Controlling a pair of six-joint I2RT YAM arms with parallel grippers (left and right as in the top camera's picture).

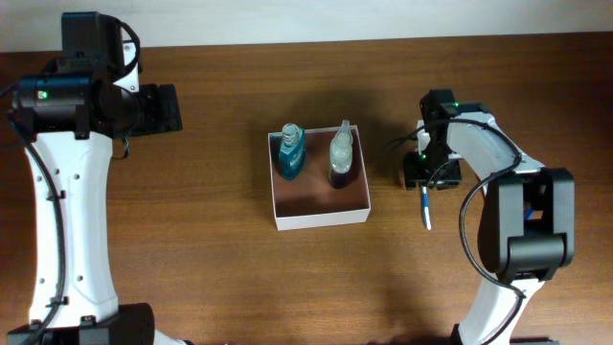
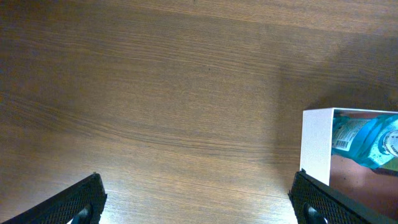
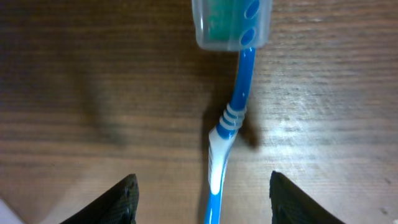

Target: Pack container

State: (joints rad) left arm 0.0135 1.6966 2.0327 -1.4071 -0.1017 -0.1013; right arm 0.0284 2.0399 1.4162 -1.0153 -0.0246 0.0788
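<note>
Container (image 1: 321,203): square, white-walled, reddish-brown inside; mid-surface (image 1: 211,249), between the two arms. Holds a blue bottle (image 1: 292,153) and a clear bottle (image 1: 341,153), side by side at its far wall. Toothbrush (image 3: 231,118): blue and white, capped head, lying right of the container. Right fingers (image 3: 121,202): apart, flanking the toothbrush handle without touching it. Left fingers (image 2: 81,202): apart, over bare wood near the container's corner.

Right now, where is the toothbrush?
In the overhead view the toothbrush lies on the table right of the container, below the right gripper; the right wrist view shows it between the open jaws.
</note>
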